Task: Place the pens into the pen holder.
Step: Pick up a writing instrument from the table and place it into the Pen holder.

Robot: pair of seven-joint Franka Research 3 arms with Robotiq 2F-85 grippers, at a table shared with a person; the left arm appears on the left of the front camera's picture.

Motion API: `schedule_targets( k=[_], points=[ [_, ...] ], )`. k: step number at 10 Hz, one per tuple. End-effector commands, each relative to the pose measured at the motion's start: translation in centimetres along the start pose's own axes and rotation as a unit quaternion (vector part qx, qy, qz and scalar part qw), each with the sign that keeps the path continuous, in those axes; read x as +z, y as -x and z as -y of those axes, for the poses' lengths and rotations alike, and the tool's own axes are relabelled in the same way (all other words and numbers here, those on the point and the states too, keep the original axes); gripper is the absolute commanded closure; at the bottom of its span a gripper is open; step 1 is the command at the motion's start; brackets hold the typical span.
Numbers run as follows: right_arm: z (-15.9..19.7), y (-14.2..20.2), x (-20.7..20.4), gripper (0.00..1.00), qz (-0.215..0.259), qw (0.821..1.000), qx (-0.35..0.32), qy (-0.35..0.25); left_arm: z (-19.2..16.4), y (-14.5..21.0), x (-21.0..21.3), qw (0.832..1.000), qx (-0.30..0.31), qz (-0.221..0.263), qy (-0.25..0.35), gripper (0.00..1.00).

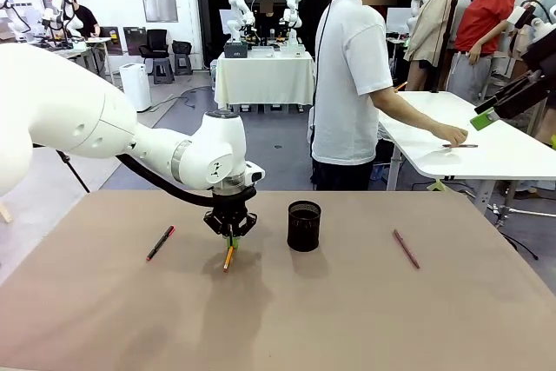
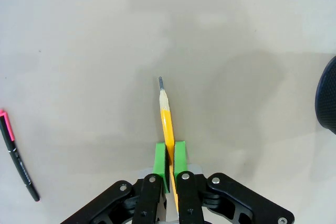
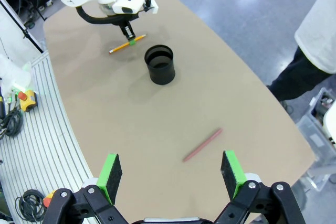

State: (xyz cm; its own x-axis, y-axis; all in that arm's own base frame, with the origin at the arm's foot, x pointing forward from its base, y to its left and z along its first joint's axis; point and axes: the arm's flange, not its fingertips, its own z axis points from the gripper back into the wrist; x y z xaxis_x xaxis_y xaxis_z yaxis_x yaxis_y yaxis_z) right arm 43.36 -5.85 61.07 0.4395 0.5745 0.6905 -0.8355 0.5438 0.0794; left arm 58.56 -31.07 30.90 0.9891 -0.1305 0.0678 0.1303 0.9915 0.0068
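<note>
Front view: the left arm enters from the picture's left, elbow raised and wrist bent so that the left gripper (image 1: 230,239) points straight down at the brown table (image 1: 347,319). Its green pads are closed on the yellow-orange pencil (image 1: 228,258), which lies low against the tabletop just left of the black wire-mesh pen holder (image 1: 304,226).

Left wrist view: the left gripper (image 2: 170,153) has its two pads pressed against either side of the pencil (image 2: 167,121), with no gap left between pad and wood. The sharpened graphite tip points away from the wrist. The black pen with a red end (image 2: 18,161) lies apart on the table at the picture's left, and the holder's rim (image 2: 328,103) shows at the right edge.

Right wrist view: the right gripper (image 3: 170,167) hangs high over the table, its jaws spread wide and holding nothing. Below it lies the reddish-brown pencil (image 3: 202,145), well apart from the upright holder (image 3: 159,65). Farther off, the left gripper (image 3: 130,36) stands over the yellow-orange pencil (image 3: 122,47).

In the front view the reddish-brown pencil (image 1: 406,248) lies right of the holder and the black pen (image 1: 160,243) far to the left.
</note>
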Motion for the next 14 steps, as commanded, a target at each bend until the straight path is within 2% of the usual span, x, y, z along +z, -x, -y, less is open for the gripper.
schedule_targets(
  k=[1,4,5,6,7,8,9,10,12,13,14],
  points=[
    [-0.1,-0.1,0.1,0.0,0.005,1.0,0.004,-0.003,-1.7,1.4,1.7,0.999,-0.016,-0.021,0.045,1.0],
    [-0.1,-0.1,0.1,0.0,0.005,1.0,0.004,-0.003,-3.1,3.1,7.5,0.986,-0.077,-0.004,0.151,1.0],
    [-0.1,-0.1,0.1,0.0,0.005,1.0,0.004,-0.003,-3.2,3.9,9.6,0.975,-0.109,0.0,0.196,1.0],
    [-0.1,-0.1,0.1,0.0,0.005,1.0,0.004,-0.003,-3.5,4.7,11.5,0.96,-0.141,0.029,0.239,1.0],
    [-0.1,-0.1,0.1,0.0,0.005,1.0,0.004,-0.003,-3.6,5.3,13.2,0.937,-0.179,0.077,0.291,1.0],
    [-0.1,-0.1,0.1,0.0,0.005,1.0,0.004,-0.003,-3.4,6.2,14.5,0.906,-0.206,0.126,0.348,1.0],
    [-0.1,-0.1,0.1,0.0,0.005,1.0,0.004,-0.003,-3.5,6.7,15.8,0.85,-0.251,0.177,0.428,1.0],
    [-0.1,-0.1,0.1,0.0,0.005,1.0,0.004,-0.003,-3.5,7.0,16.7,0.818,-0.261,0.219,0.463,1.0],
    [-0.1,-0.1,0.1,0.0,0.005,1.0,0.004,-0.003,-3.3,6.4,17.5,0.776,-0.239,0.315,0.491,1.0],
    [-0.1,-0.1,0.1,0.0,0.005,1.0,0.004,-0.003,-2.5,6.0,16.8,0.761,-0.209,0.383,0.479,1.0],
    [-0.1,-0.1,0.1,0.0,0.005,1.0,0.004,-0.003,-1.6,5.7,16.0,0.743,-0.204,0.449,0.452,1.0]
  ],
)
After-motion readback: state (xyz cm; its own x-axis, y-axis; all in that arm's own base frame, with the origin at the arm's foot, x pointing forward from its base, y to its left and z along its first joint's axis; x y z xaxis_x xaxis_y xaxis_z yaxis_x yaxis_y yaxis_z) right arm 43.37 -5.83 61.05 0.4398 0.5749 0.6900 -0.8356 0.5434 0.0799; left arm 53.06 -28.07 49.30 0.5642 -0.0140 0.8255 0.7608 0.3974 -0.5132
